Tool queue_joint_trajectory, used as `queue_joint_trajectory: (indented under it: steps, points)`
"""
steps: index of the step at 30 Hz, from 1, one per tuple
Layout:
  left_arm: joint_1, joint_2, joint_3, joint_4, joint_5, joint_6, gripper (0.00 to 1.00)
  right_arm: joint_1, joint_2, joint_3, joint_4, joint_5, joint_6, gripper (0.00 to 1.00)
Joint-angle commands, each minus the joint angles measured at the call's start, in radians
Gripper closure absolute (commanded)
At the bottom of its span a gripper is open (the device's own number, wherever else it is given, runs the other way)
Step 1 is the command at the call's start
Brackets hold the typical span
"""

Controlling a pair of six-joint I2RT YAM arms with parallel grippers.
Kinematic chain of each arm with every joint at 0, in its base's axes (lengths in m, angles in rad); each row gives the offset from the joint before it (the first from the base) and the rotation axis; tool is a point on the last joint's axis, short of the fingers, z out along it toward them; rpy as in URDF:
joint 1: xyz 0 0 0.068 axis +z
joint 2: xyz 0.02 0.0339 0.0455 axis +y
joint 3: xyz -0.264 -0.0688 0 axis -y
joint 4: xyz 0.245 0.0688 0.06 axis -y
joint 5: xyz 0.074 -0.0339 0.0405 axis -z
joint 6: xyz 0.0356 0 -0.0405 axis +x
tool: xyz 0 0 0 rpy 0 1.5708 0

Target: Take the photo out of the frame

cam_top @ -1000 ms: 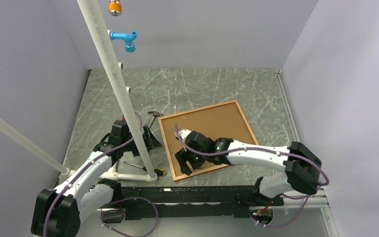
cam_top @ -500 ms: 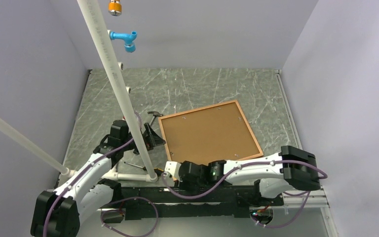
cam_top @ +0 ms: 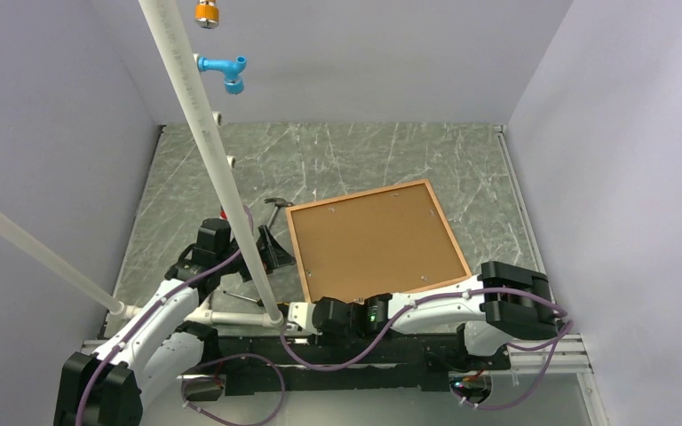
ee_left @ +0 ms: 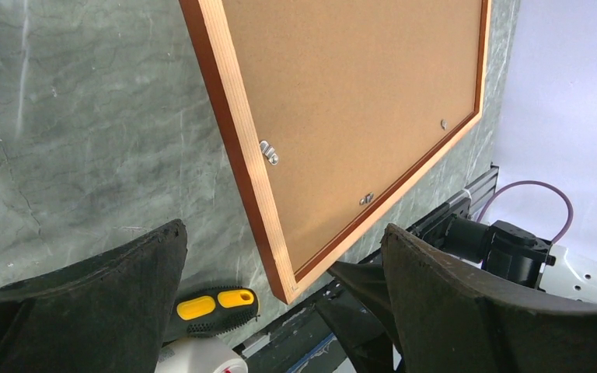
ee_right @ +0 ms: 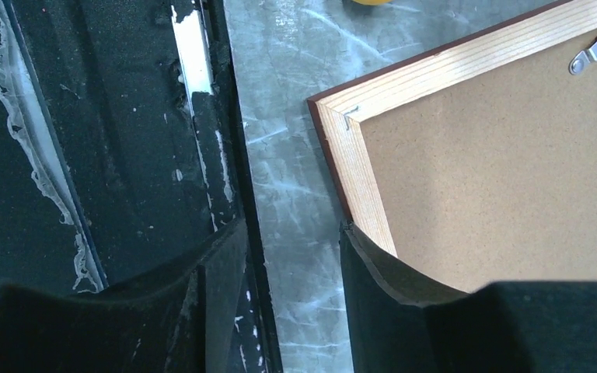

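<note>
Frame (cam_top: 449,229) lying face-down on table (cam_top: 355,151), slightly skewed, right of centre. Photo (cam_top: 375,241) seated inside it, only the brown backing showing; print side hidden. Backing pinned by small metal turn clips (ee_left: 269,152) spaced along the rails.

Left tool (ee_left: 281,233) spread wide, hovering just left of the frame, gripping nothing. Right tool (ee_right: 291,227) half spread at the frame's near-left corner: one finger over the wooden rail, the other over the black base rail, bare table in the gap, nothing pinched.

Handling guess: light, thin, stiff; backing probably flexes a little but won't drape. Glass underneath possible, cannot tell, so treat as fragile. No backing edge to pinch until the clips are swung aside. Best hold likely a frame rail, at a corner or mid-edge, to steady or tilt it, then the backing edge once free. Lacquered outer edge may slip; bare wood back face should grip better.
</note>
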Motion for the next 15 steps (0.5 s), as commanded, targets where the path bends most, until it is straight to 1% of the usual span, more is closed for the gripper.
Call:
queue_joint_trajectory:
  steps: [1, 6, 8, 12, 15]
  points:
    - [-0.003, -0.017, 0.013, 0.02, 0.0, 0.018, 0.03, 0.007, -0.072, 0.061, -0.025, 0.053, -0.022, 0.49]
    - [-0.003, -0.004, 0.027, 0.006, 0.001, 0.025, 0.03, 0.005, -0.112, 0.102, -0.069, 0.094, -0.02, 0.47]
    - [-0.003, 0.0, 0.035, 0.002, -0.002, 0.029, 0.01, -0.005, -0.109, 0.086, -0.048, 0.089, -0.036, 0.45]
    - [-0.003, 0.015, 0.051, -0.003, -0.008, 0.024, 0.01, -0.031, -0.069, 0.061, -0.005, 0.064, -0.039, 0.44]
    - [-0.003, 0.037, 0.059, 0.013, 0.016, 0.02, 0.01, -0.046, -0.039, 0.052, 0.023, 0.068, -0.033, 0.44]
